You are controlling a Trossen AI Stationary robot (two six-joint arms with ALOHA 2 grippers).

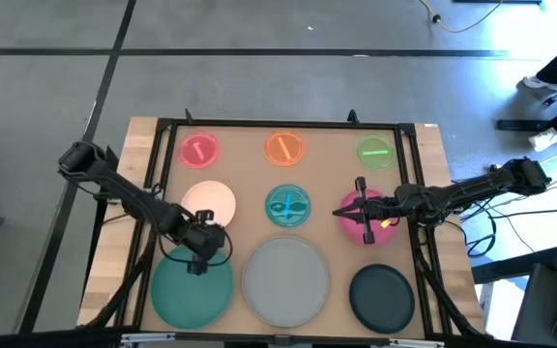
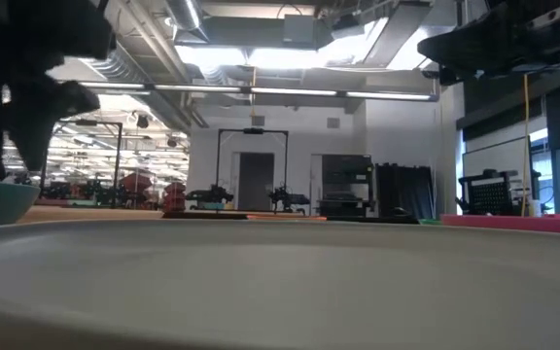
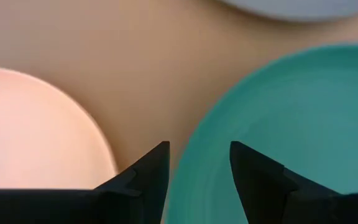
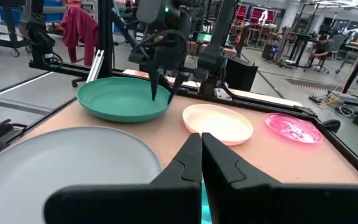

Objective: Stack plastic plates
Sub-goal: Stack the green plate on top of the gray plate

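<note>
Teal plate (image 1: pixel 191 288) beside grey plate (image 1: pixel 285 279), left gripper (image 1: pixel 201 253) over the teal plate's rim, fingers apart, holding nothing, right gripper (image 1: pixel 348 212) over magenta plate (image 1: pixel 366 218), fingers pressed together

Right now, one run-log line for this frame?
left gripper: open over teal plate rim | right gripper: shut above magenta plate | no plates stacked

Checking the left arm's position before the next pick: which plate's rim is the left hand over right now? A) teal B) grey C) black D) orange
A: in the overhead view the left hand hangs open at the upper edge of the teal plate, beside the pale pink plate; its wrist view shows the teal rim between the fingers.
</note>
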